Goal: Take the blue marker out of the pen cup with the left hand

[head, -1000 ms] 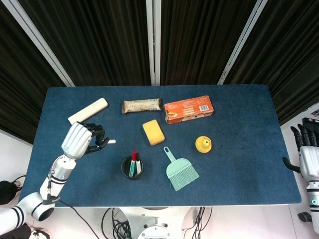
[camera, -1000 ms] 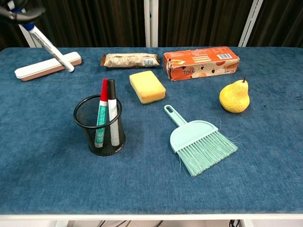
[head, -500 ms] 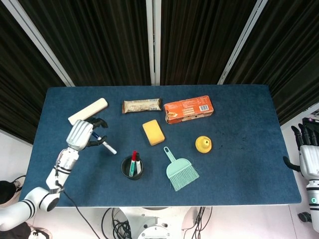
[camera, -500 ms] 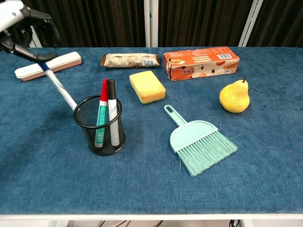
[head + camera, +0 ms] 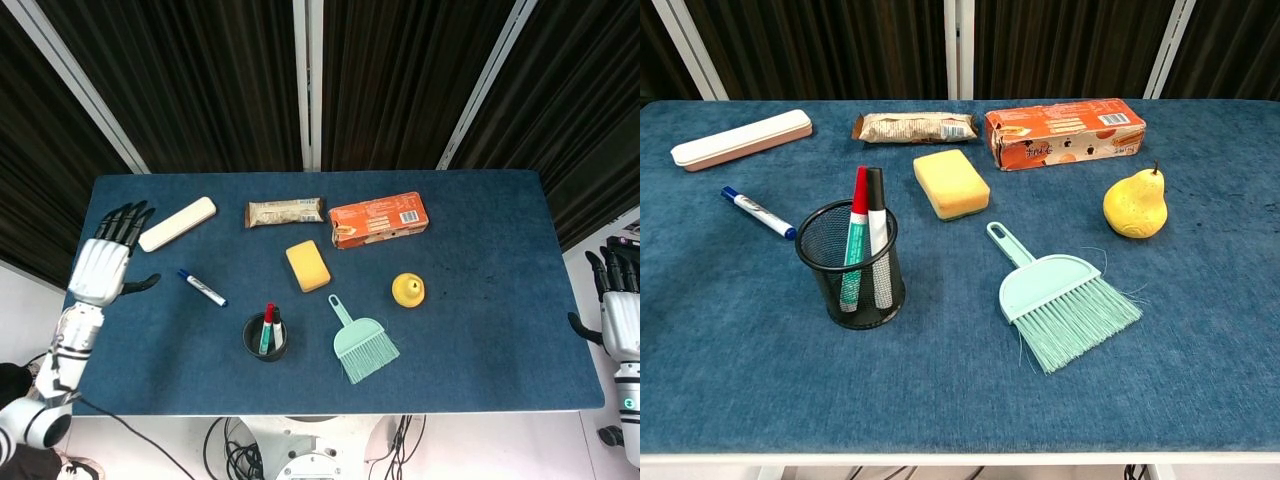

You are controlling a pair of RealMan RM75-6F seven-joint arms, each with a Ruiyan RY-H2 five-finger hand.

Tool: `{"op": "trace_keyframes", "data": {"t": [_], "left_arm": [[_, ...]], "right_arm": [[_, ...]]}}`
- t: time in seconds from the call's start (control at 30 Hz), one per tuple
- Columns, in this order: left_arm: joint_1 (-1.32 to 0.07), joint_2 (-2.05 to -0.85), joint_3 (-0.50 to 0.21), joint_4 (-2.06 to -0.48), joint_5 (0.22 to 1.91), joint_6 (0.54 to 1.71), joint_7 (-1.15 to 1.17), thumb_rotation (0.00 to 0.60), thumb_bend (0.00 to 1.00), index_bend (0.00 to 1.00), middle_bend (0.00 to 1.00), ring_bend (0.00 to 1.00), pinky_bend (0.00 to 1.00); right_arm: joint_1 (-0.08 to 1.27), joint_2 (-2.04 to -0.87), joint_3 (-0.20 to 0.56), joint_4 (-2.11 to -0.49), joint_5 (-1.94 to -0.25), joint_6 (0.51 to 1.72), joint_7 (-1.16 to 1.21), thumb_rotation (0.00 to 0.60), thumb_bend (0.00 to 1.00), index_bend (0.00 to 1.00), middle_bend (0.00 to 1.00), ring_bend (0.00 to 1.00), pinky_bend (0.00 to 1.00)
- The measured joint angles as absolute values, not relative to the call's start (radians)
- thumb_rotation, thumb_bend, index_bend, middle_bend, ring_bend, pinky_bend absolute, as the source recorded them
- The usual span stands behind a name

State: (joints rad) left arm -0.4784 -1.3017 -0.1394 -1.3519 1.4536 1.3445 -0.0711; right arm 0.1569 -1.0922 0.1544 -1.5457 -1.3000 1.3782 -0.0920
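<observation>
At the far left of the head view we see the left hand [image 5: 100,268] hovering over the left edge of the blue tabletop [image 5: 480,300], its fingers [image 5: 125,222] spread apart and holding nothing; the chest view does not show this hand. Just to its right lies a long cream case [image 5: 177,223], set at a slant near the rear left corner. In front of the case the blue marker [image 5: 201,287] lies flat on the cloth, outside the pen cup and apart from the hand, its blue cap toward the left and its white barrel angled toward the cup; in the chest view the marker [image 5: 758,212] sits just left of the cup without touching it. The black mesh pen cup [image 5: 852,264] stands upright near the front, with a red-capped marker [image 5: 854,235] and a black-capped marker [image 5: 877,232] leaning in it. Behind the cup, toward the rear, we see a wrapped snack bar [image 5: 915,126], and nearer the middle a yellow sponge [image 5: 951,183]. To the right of the cup a mint-green hand brush [image 5: 1060,297] lies flat with its handle pointing back toward the sponge. An orange box [image 5: 1065,132] rests behind it, beside the snack bar. Further right a yellow pear [image 5: 1135,203] stands upright. At the far right edge of the head view the right hand [image 5: 622,318] is off the tabletop, fingers extended and apart, holding nothing
</observation>
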Motion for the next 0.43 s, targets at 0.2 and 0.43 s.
{"op": "trace_keyframes", "data": {"t": [0.2,0.43], "left_arm": [[-0.343,-1.197,-0.046,-1.454,1.449,1.405,0.085,0.600,0.13,0.04,0.00,0.00,0.01],[-0.246,-1.168,0.016,-1.491,1.451,1.460,0.135,0.600,0.13,0.04,0.00,0.00,0.00]], "right_arm": [[0.153,-1.104,0.139,-1.529,-1.331,1.391,-0.097,0.600,0.18,0.00,0.00,0.00,0.00],[0.146,-1.122,0.129,-1.511,-1.344,1.398,-0.095,0.600,0.18,0.00,0.00,0.00,0.00]]}}
